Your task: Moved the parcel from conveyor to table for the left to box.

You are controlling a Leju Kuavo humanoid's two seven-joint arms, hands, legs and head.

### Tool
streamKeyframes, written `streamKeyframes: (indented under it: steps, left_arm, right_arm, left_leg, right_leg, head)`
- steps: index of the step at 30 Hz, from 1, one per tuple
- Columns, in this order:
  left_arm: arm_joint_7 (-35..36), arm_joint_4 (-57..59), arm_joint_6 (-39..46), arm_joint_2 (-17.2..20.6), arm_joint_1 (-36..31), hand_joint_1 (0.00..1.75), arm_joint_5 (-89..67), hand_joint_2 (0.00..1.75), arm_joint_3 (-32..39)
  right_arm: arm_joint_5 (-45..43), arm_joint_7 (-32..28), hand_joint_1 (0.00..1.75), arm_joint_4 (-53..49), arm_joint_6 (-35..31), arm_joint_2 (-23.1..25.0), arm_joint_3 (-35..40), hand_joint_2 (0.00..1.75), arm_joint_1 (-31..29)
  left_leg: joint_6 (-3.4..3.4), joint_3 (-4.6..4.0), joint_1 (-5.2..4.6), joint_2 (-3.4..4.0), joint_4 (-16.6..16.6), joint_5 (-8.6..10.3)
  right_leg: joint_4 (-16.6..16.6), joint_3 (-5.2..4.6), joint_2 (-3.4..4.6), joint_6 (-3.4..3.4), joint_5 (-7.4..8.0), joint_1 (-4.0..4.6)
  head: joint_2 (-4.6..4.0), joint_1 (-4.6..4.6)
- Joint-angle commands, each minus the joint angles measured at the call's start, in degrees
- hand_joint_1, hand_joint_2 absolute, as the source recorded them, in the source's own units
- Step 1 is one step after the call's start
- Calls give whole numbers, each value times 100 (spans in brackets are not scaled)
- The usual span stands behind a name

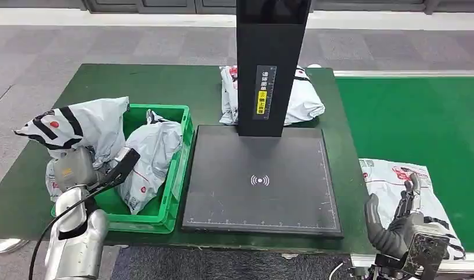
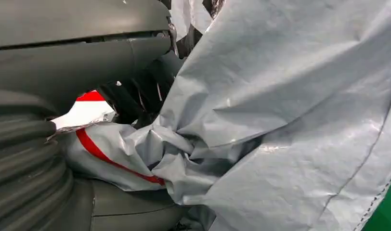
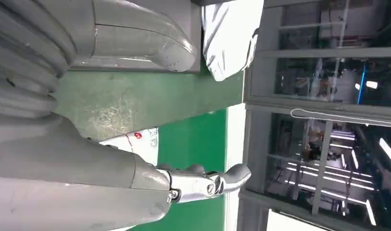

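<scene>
With your left hand (image 1: 77,169) gripping a bunched grey parcel (image 1: 77,125) at the left of the frame over the green crate's (image 1: 164,213) left rim, you are needing to carry it inward over the bag (image 1: 150,157) already lying inside, while your right hand (image 1: 398,219) is hovering open-fingered over the conveyor parcel (image 1: 386,175) at lower right.

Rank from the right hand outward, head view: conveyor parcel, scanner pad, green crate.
From the right hand:
1. Conveyor parcel, right at the fingers, on the belt.
2. Scanner pad, table centre, to its left.
3. Green crate, far left, beyond the pad.
</scene>
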Motion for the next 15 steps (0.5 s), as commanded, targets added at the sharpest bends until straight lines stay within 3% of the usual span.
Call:
streamKeyframes:
  steps: [1, 15]
  left_arm:
    - [31, 271, -55, 105, -99, 175, -29, 175, -99]
    - [31, 271, -55, 105, -99, 175, -29, 175, -99]
  right_arm:
    - [-18, 42, 0, -48, 24, 74, -227, 175, -23]
    - [-18, 42, 0, -48, 24, 74, -227, 175, -23]
  left_leg:
    - [2, 11, 2, -4, -12, 3]
    - [3, 8, 2, -3, -9, 2]
  right_leg:
    - [-13, 14, -10, -4, 2, 4]
    - [-12, 11, -9, -2, 2, 4]
  head:
    - [0, 0]
    - [0, 0]
